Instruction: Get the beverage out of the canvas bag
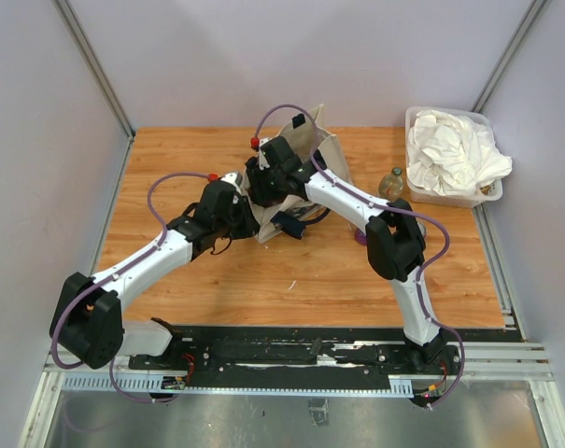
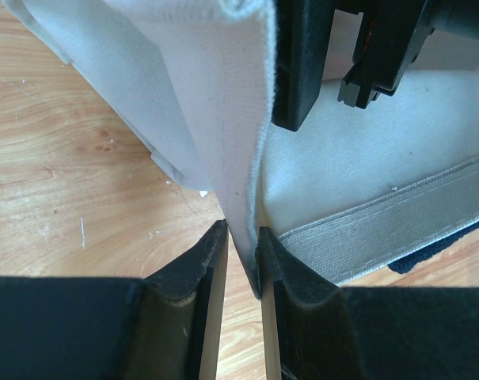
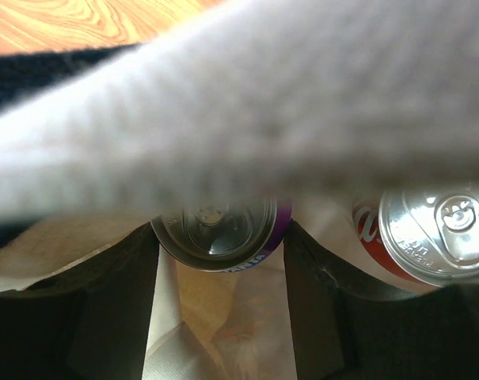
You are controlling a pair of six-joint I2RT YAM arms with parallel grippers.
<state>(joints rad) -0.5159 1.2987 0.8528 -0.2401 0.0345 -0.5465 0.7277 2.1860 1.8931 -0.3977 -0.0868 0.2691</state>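
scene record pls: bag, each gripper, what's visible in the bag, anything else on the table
canvas bag: mid-table
left gripper: pinching the bag's edge
right gripper: inside bag, fingers flanking purple can; contact unclear
also in bag: red can, beside the purple
far right: tub of white cloths, small bottle next to it

No whole word or brand can be read anywhere. In the right wrist view the red can [image 3: 429, 237] carries a scrap of white script on its side, cut off by its own top and too partial to name, and the purple can [image 3: 215, 229] beside it has pale lettering along its lower rim, too small and blurred to make out. In the top view the bag [image 1: 331, 154] shows no print that can be read.
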